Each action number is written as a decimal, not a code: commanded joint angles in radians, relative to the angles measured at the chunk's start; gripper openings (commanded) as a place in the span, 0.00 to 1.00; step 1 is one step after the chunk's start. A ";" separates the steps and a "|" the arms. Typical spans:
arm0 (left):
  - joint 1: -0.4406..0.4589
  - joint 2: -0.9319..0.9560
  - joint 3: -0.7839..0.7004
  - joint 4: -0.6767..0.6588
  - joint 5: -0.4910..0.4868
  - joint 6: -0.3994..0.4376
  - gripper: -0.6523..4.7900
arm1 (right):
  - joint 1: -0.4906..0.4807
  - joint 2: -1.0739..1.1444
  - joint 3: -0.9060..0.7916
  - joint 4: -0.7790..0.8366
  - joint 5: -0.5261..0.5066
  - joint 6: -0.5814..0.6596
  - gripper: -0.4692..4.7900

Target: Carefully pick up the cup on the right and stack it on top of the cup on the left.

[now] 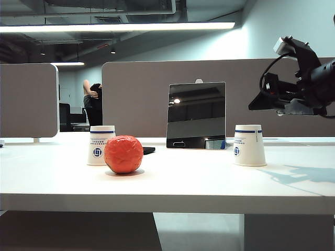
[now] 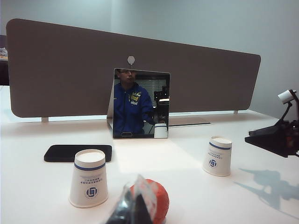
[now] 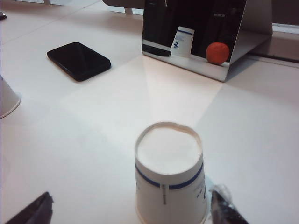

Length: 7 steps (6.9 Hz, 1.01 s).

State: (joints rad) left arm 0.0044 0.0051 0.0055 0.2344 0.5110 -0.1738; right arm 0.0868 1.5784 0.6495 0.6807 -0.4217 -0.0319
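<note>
Both paper cups stand upside down on the white surface, well apart: the right cup (image 1: 249, 145) toward the right-hand edge, the left cup (image 1: 101, 145) toward the left, with an orange ball (image 1: 123, 154) just beside the left cup and nearer the front edge. A mirror (image 1: 196, 115) leans against the partition at the back edge, and a black phone (image 2: 77, 152) lies flat behind the left cup. The right gripper (image 3: 131, 210) hangs above and beside the right cup, not touching it; from its own camera the dark fingers (image 3: 224, 207) stand spread to either side of the cup, wide apart and grasping nothing. The left gripper (image 2: 133, 207) sits well above tabletop height at the front edge; only a blurred bit of it shows, so I cannot tell whether its fingers are released or clenched. I'd judge this the approach step, with the pick-up not yet made. Next it needs to sink until the fingers bracket the cup's wall, then close gently, since thin paper would buckle under a hard squeeze.
</note>
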 commanded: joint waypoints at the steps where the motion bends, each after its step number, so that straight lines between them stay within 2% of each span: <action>1: 0.000 0.000 0.002 0.008 -0.003 0.000 0.11 | 0.000 0.119 0.019 0.185 0.004 0.002 0.91; 5: 0.000 0.000 0.002 0.008 -0.003 0.000 0.11 | 0.000 0.176 0.107 0.177 0.000 0.002 0.91; 7: 0.000 0.000 0.002 0.008 -0.016 0.000 0.11 | 0.039 0.259 0.182 0.154 0.000 0.002 0.91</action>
State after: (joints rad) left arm 0.0044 0.0051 0.0055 0.2333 0.5068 -0.1734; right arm 0.1196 1.8275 0.8196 0.8288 -0.4202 -0.0319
